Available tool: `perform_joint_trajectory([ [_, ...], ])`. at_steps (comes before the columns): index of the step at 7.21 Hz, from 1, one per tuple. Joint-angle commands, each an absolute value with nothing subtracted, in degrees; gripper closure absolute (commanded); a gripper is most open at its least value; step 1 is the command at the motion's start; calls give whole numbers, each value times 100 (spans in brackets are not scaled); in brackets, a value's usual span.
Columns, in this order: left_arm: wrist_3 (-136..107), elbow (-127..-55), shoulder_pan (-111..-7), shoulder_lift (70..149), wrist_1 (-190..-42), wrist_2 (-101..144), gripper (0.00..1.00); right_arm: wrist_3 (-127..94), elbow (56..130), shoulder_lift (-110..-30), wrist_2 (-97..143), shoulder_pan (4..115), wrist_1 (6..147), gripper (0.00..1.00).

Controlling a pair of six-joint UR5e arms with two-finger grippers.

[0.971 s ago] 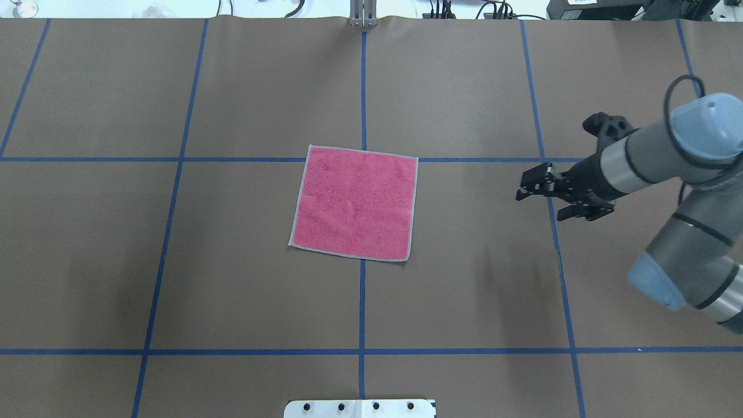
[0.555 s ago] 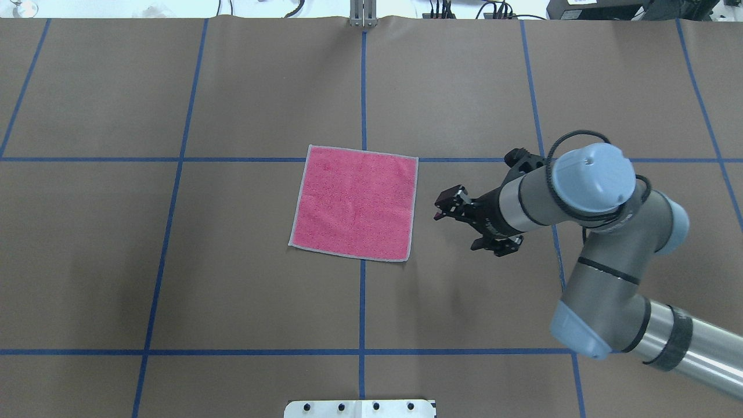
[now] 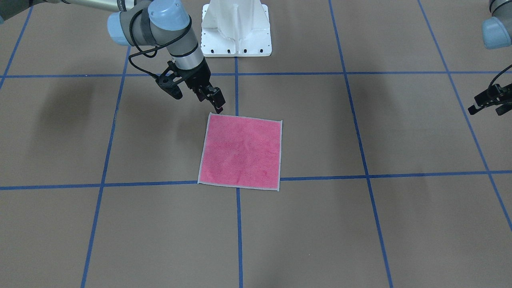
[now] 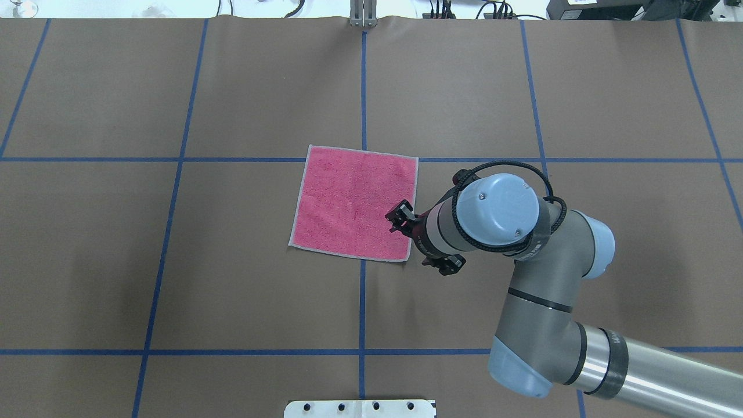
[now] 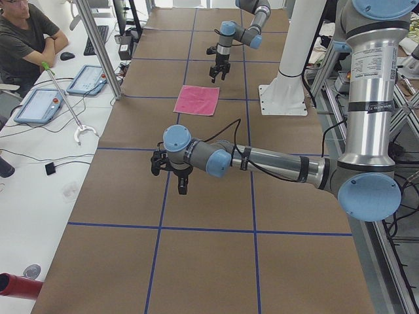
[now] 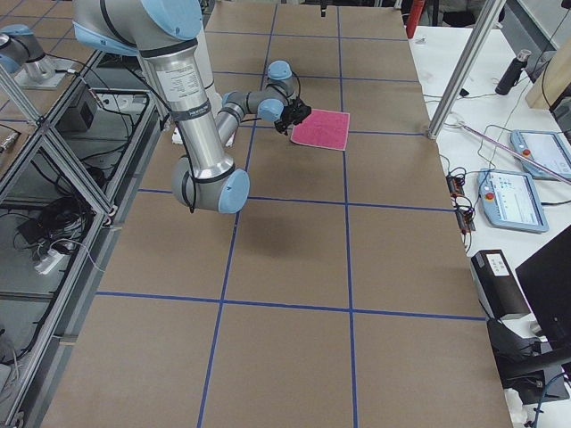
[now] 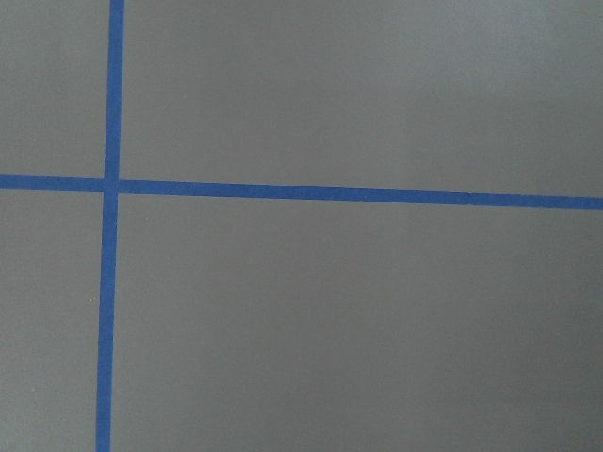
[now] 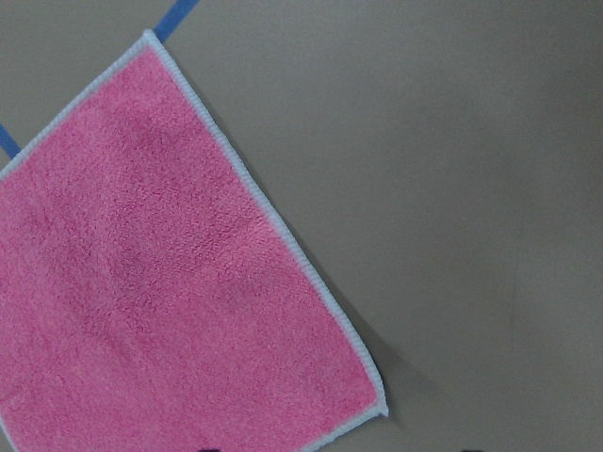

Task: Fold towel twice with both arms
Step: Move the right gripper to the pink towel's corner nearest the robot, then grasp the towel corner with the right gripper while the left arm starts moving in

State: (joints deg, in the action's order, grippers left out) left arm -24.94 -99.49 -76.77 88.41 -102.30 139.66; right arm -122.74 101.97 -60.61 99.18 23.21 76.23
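The towel (image 4: 348, 200) lies flat and square at the table's middle, pink face up, with its light grey edge all round; it also shows in the front view (image 3: 240, 154), the side views (image 5: 197, 100) (image 6: 321, 129) and the right wrist view (image 8: 160, 282). My right gripper (image 4: 422, 239) is open and empty, and hovers over the towel's near right corner; in the front view (image 3: 196, 96) one finger hangs just above that corner. My left gripper (image 3: 488, 107) is open and empty far off to the towel's side (image 5: 171, 176). It is out of the overhead view.
The white pedestal base (image 3: 236, 32) stands at the robot's side of the table (image 4: 360, 408). Blue tape lines (image 7: 283, 191) cross the brown table. A metal post (image 4: 363, 14) stands at the far edge. An operator (image 5: 26, 39) sits at a side table with tablets.
My right arm has swept left from the table's right side to the towel's near right corner, the gripper staying open. The towel has not moved.
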Motion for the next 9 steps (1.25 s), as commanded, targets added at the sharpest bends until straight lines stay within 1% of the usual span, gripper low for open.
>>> perform_joint_trajectory([
  [1,-2496,-9949,-7629,8842,-10230,13966,0,-12575,9985,-6029,9703,2224,7690,23],
  [3,-2496,-9949,-7620,8842,-10230,13966,0,-12612,9826,-6003,9694,2163,7664,23],
  [5,-2496,-9940,-7620,8868,-10230,13966,0,-12612,9782,-5994,9616,2162,7655,37],
  [6,-2496,-9940,-7620,8868,-10230,13966,0,-12612,9782,-5994,9615,2162,7655,42],
  [7,-2496,-9940,-7620,8877,-10230,13966,0,-12612,9765,-5994,9598,2119,7647,44],
  [8,-2496,-9940,-7620,8868,-10230,13966,0,-12612,9765,-5985,9580,2109,7646,49],
  [9,-2496,-9940,-7629,8868,-10230,13966,0,-12612,9765,-5994,9571,2118,7646,50],
])
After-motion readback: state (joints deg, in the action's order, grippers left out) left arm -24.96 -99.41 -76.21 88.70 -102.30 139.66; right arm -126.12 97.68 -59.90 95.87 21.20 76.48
